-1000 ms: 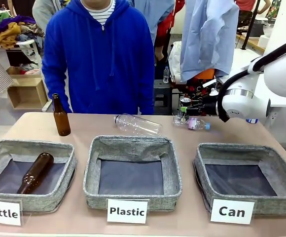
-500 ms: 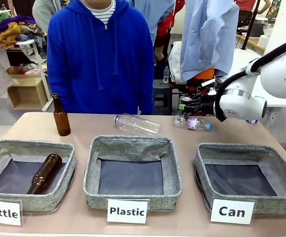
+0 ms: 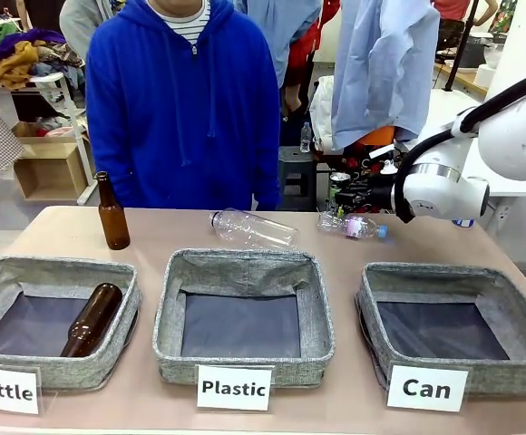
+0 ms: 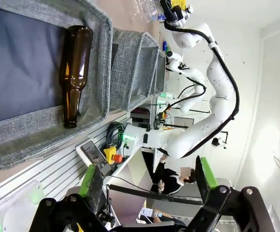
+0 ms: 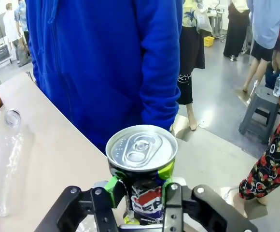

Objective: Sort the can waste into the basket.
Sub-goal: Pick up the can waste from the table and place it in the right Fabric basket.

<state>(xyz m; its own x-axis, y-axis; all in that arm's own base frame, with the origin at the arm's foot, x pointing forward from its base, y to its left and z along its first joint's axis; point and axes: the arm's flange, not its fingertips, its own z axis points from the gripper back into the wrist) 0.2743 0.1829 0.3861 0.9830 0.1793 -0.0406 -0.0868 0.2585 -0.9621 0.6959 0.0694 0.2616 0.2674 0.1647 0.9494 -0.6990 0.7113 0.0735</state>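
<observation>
The right gripper (image 5: pixel 140 182) is clenched on the crushed Pepsi can (image 5: pixel 141 150), held upright over the tabletop's far edge, right of middle. It is well apart from the "Can" basket (image 3: pixel 368 313) at the near right corner. The left gripper (image 4: pixel 147 176) hangs released, its 2 fingers spread.

Grey floor (image 5: pixel 217 140), wooden crate (image 3: pixel 50 172).

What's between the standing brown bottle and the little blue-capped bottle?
A clear plastic bottle lying on its side, seen in the front view.
</observation>
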